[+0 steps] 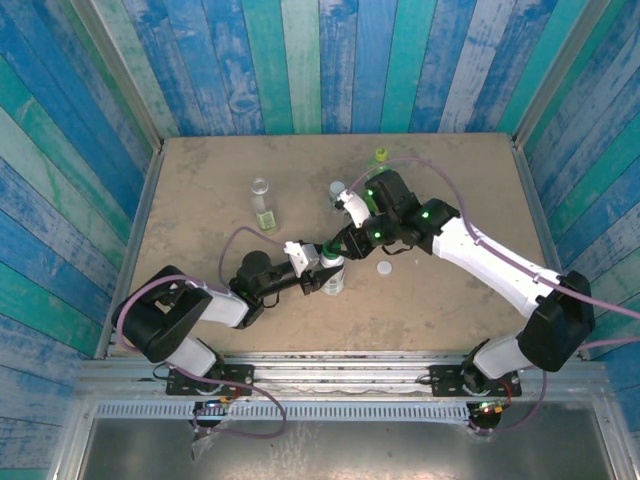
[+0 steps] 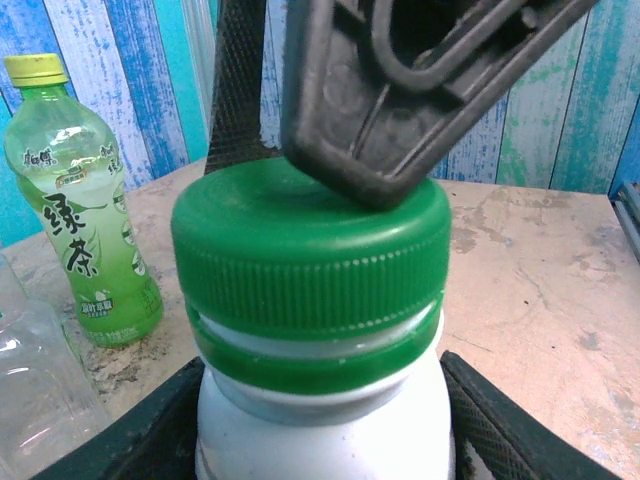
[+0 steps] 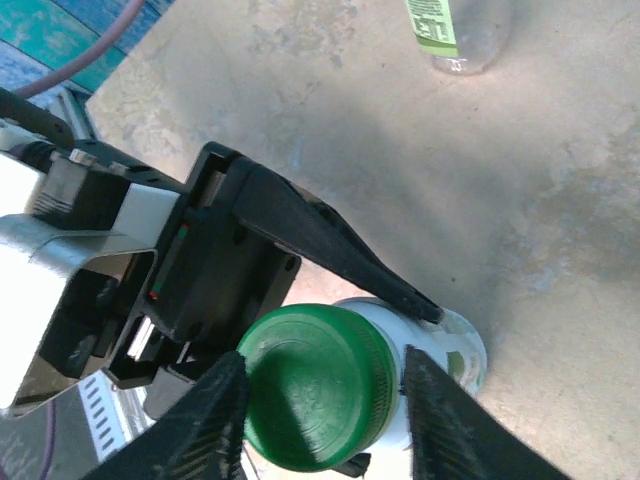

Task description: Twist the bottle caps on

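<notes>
Four bottles (image 1: 261,205), one loose cap (image 1: 385,268); left gripper (image 1: 326,274) clenches the white bottle (image 2: 320,420), its green cap (image 3: 315,385) flanked by the right gripper (image 3: 322,362), grip unclear

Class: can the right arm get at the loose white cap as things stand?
Probably yes: the white cap lies in the open near the right tool, nothing over it, though that tool straddles the green cap.
</notes>
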